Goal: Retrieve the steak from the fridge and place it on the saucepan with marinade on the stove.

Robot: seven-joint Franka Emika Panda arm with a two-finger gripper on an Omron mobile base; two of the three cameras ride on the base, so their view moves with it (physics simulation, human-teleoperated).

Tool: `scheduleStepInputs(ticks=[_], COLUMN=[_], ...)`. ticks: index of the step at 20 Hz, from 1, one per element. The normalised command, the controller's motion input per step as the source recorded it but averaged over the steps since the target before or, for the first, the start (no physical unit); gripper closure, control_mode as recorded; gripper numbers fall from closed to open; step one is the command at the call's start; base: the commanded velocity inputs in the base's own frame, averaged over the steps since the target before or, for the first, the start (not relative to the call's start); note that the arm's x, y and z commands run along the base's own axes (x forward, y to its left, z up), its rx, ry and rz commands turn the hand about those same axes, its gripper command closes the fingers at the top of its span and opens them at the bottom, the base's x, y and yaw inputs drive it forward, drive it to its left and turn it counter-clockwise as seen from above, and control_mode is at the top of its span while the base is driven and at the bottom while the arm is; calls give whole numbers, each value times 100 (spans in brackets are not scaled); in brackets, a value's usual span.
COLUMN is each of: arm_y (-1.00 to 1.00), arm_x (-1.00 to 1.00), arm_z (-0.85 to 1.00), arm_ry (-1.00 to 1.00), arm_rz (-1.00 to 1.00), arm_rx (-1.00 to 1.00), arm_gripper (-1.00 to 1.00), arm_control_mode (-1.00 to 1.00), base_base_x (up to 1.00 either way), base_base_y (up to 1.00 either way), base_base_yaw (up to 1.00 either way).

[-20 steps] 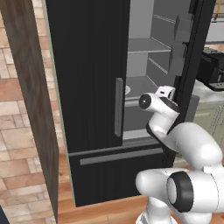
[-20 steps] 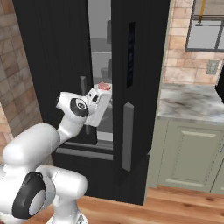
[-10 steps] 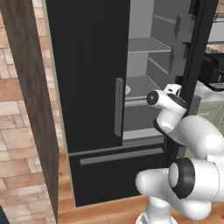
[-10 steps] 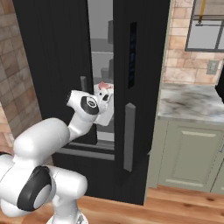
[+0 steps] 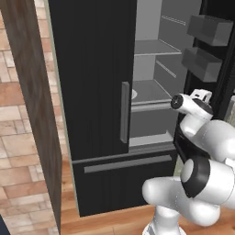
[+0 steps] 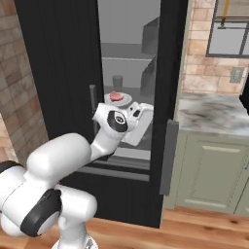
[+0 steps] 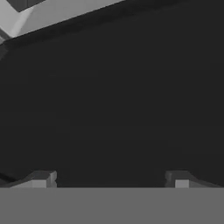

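Swinging rightward over the past second, the white arm carries its wrist from the gap of the fridge (image 5: 92, 92) toward the inner face of the open right door, as both base views show; the hand now sits farther right and closer to that door than it did a second ago. In the hand view the gripper (image 7: 109, 181) faces a near-black surface at close range, its two fingertips (image 7: 41, 179) set wide apart with nothing between them, so the fingers are open and empty.

The steak (image 6: 115, 96) lies on a round white plate (image 6: 122, 101) on a middle shelf (image 5: 149, 89) inside the fridge, seen in the right base view just above and behind the robot's wrist. A grey cylinder (image 6: 117, 81) stands farther back on the same shelf. Grey door bins (image 5: 206, 64) hang on the open door in the left base view, above the hand.

By the look of it, the task is in its opening stage: the fridge stands open, but the meat is untouched. Reaching in, gripping the steak, driving to the stove and setting it in the saucepan all remain. A marble counter (image 6: 214, 114) over green cabinets sits to the fridge's right.
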Motion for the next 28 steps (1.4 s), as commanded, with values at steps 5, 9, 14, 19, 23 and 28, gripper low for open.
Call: scheduleStepInputs(ticks=[5,9,14,19,23,28], arm_y=[-99,-43,5,76,100,100], arm_x=[-48,-37,-42,-38,-4,-1], arm_z=[-17,-4,2,34,57,53], arm_ry=[0,0,-7,-18,-9,-12], arm_rz=[-9,-2,0,0,0,0], arm_rx=[0,0,8,12,11,14], arm_gripper=[-100,-100,-100,-100,-100,-100], arm_control_mode=[-100,-100,-100,-100,-100,-100], base_base_x=[0,0,0,0,0,0], base_base_y=[0,0,0,0,0,0], base_base_yaw=[0,0,0,0,0,0])
